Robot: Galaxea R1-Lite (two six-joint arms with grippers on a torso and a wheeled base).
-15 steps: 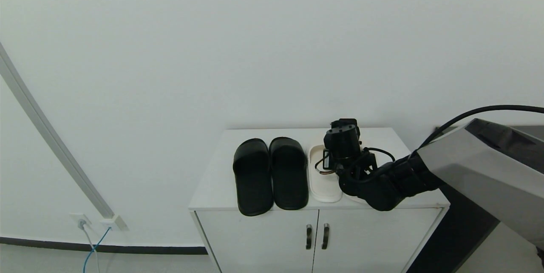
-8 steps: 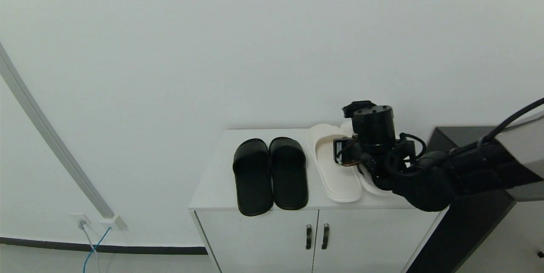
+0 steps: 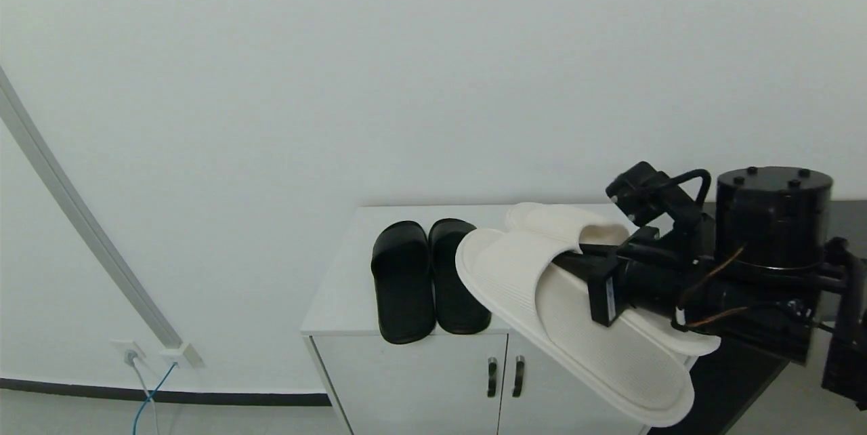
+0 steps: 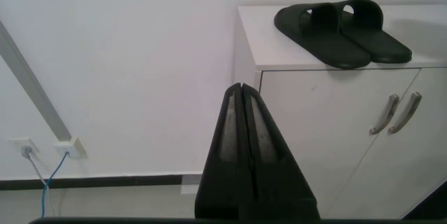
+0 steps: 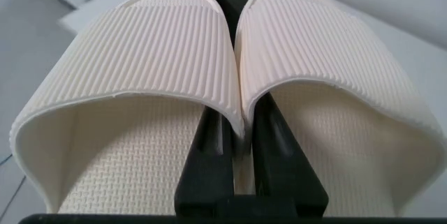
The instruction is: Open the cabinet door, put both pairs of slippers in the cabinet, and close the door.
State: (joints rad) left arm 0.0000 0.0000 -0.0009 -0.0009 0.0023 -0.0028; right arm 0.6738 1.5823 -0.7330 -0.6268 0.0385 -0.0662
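The right pincer [image 3: 576, 261] clamps the white slippers [image 3: 528, 279] by their touching inner walls, aloft at the right front of the cabinet [image 3: 335, 299] — black slippers [image 3: 430, 279] lie atop it. The left pincer [image 4: 242, 102] is clenched, empty.

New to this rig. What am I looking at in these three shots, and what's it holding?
It's a two-armed robot with a camera on its head and one on each wrist. The wide shot is the head view, facing a white cabinet. On its top lie black slippers; both doors are shut. The right gripper is shut on the white slippers, apparently one finger under each strap, holding the pair in the air at the cabinet's right end. The ribbed close-up is that arm's wrist view. The last shot is the left wrist view: the left gripper, shut and empty, sits apart from the cabinet, off its left side.
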